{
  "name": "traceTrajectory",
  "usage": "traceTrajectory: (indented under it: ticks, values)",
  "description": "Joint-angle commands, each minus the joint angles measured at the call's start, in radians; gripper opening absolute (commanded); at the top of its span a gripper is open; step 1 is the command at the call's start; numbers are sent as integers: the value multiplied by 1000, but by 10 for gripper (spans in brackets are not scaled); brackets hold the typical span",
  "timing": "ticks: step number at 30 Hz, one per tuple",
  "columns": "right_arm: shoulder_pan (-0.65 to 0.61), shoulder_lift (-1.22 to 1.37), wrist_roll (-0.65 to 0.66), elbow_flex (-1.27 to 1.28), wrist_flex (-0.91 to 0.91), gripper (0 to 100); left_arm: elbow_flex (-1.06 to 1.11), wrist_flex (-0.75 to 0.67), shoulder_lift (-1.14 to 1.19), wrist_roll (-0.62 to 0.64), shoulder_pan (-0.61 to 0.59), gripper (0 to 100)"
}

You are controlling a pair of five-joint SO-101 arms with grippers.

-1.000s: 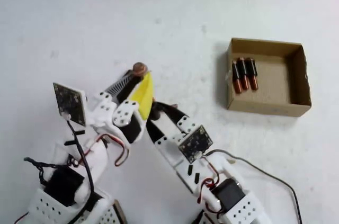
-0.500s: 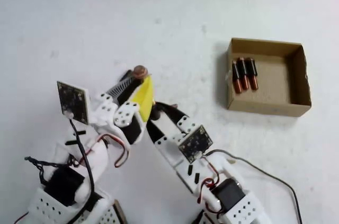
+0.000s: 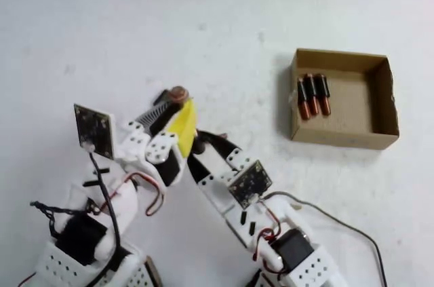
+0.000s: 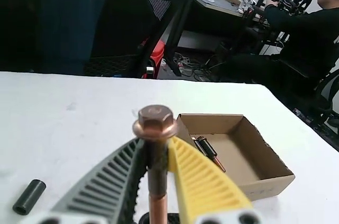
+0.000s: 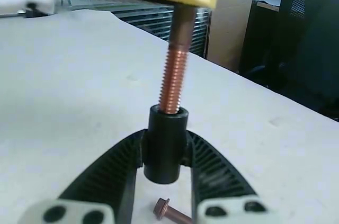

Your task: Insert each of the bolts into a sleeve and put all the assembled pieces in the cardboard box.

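— White bench [image 3: 224, 36] spreads across the high view, with dark furniture [image 4: 63, 23] in the room behind. What sits on it?

— On the right arm's side stands a cardboard box [image 3: 352, 114], open at the top. Three assembled pieces [image 3: 312, 95] lie side by side against one inner wall, with copper ends showing below black sleeves.

— And the arms?

— Both lean in together at the near side of the bench, well apart from the box. The left fingers [image 4: 204, 184], one grey and one yellow, pinch a copper bolt [image 4: 154, 122] by its shank just under the hex head. The head is up and the thread points down.

— The right?

— The right fingers [image 5: 106, 173], both black, are pressed against a black sleeve [image 5: 164, 144] and hold it upright directly beneath the bolt. The threaded tip is at the sleeve's open mouth. How deep it sits cannot be told.

— Anything loose?

— A spare sleeve [image 4: 29, 196] lies on its side on the bench near the left fingers. A spare bolt [image 5: 168, 213] lies flat on the bench below the held sleeve.
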Motion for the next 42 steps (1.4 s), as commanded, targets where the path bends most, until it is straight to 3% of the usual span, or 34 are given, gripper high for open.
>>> traceTrajectory:
  ticks: [1,11,19,25,37,40,42]
  values:
    - [-1,-4,-5,9,-7,17,-3,-11,1,5,-5,24]
    - [1,-5,-54,9,-7,17,130,-138,1,5,4,24]
    - [1,-5,-54,9,-7,17,132,-120,1,11,4,24]
    - [2,-2,-54,9,-7,17,124,18,1,11,65,24]
    - [50,-10,-54,9,4,17,124,25,-1,3,67,28]
    - [50,-10,-54,9,5,17,124,25,-1,-44,65,70]
    - [50,-10,-54,9,5,17,126,25,-1,-78,65,151]
